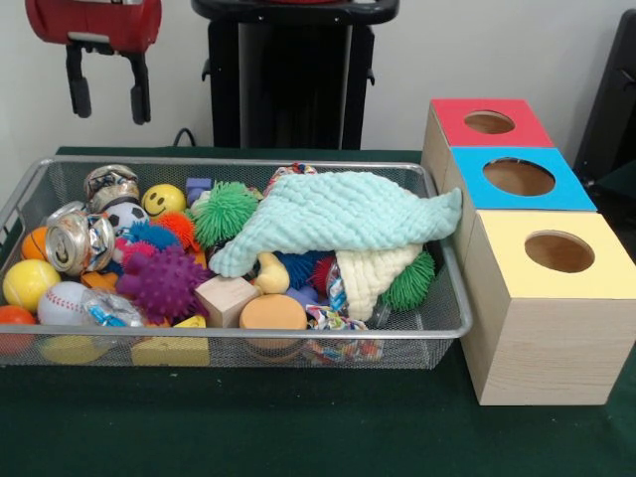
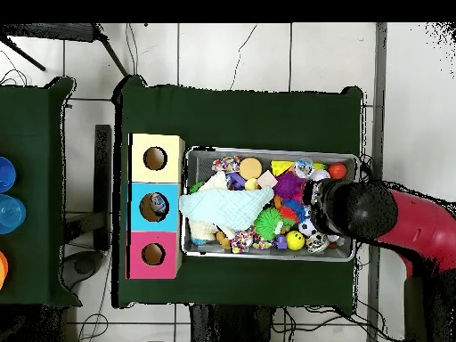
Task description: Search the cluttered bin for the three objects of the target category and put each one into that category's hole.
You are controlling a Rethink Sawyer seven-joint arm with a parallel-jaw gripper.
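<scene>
Stock as I read it from my station: one wire mesh bin [image 1: 437, 328] on the green tabletop [image 1: 298, 427], heaped with toys, and beside it a row of three wooden boxes, red-topped [image 1: 517, 134], blue-topped [image 1: 571, 189] and yellow-topped [image 1: 606, 273], each with a round hole. The target category is not marked anywhere I can see, so I list candidates. Balls: a yellow ball [image 1: 28, 283], a baseball [image 1: 62, 301], a smiley ball [image 1: 163, 200], all light, firm and smooth, likely to roll, best pinched across the middle. Spiky items: a purple spiky ball [image 1: 162, 283] and a green tufted one [image 1: 225, 211], soft and yielding, easy to grip anywhere. A crushed can [image 1: 78, 241] is thin, dented and slippery; take it across the body. A wooden block [image 1: 225, 298] is stiff with flat faces. A pale green cloth [image 1: 338, 221] lies draped over the bin's right half (limp, and it hides whatever sits under it). The gripper [image 1: 109, 94] hangs well above the bin's left end in the front view, jaws spread apart and holding nothing; the balls and can lie below it, the cloth and boxes well off to the side.
</scene>
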